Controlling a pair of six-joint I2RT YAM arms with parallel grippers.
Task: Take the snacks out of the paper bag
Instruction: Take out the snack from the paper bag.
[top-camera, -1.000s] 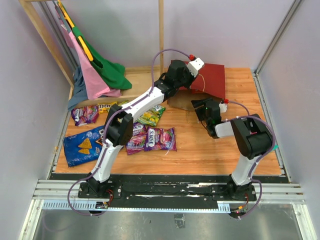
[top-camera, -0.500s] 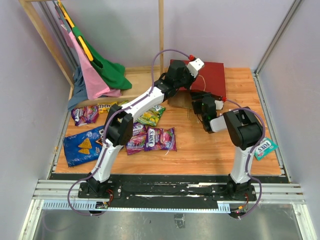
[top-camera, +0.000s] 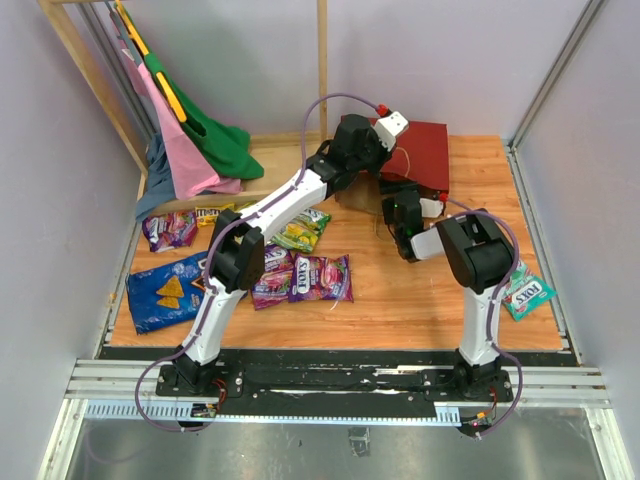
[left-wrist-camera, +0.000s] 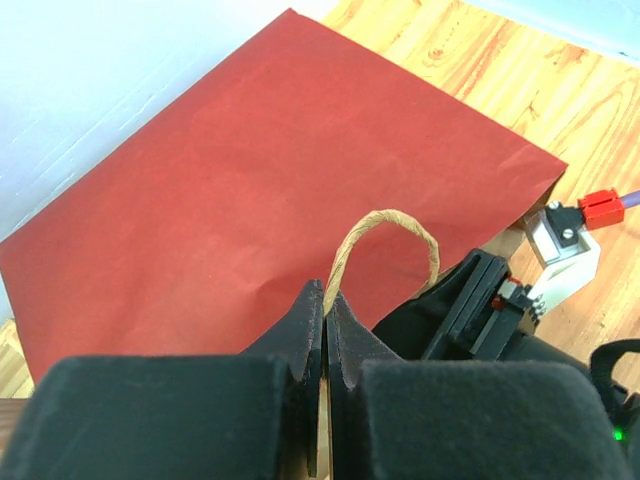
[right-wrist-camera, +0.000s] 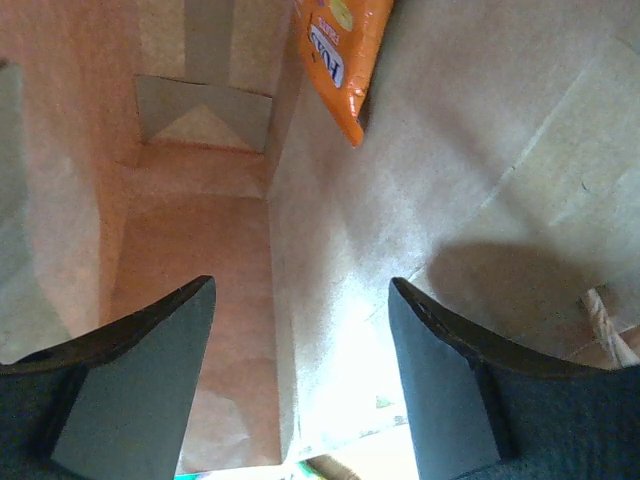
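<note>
The dark red paper bag (top-camera: 425, 155) lies at the back of the table, and its outside fills the left wrist view (left-wrist-camera: 250, 170). My left gripper (top-camera: 388, 132) (left-wrist-camera: 326, 310) is shut on its string handle (left-wrist-camera: 385, 225). My right gripper (top-camera: 400, 205) (right-wrist-camera: 300, 290) is open inside the bag's mouth, facing the brown kraft inner wall (right-wrist-camera: 450, 150). An orange snack packet (right-wrist-camera: 340, 45) lies deeper inside, beyond the fingertips. On the table lie the blue Doritos bag (top-camera: 165, 290), purple packs (top-camera: 320, 277), a yellow-green pack (top-camera: 300, 232) and a teal pack (top-camera: 527, 293).
Pink and green garments (top-camera: 190, 140) hang from a wooden rack (top-camera: 80, 70) at the back left. A wooden post (top-camera: 322, 60) stands left of the bag. Grey walls close in both sides, and a metal rail (top-camera: 330, 385) runs along the near edge.
My right arm swung left and pushed its gripper into the bag's mouth, jaws widening. That uncovered the teal pack at the right. The left gripper kept hold of the handle.
</note>
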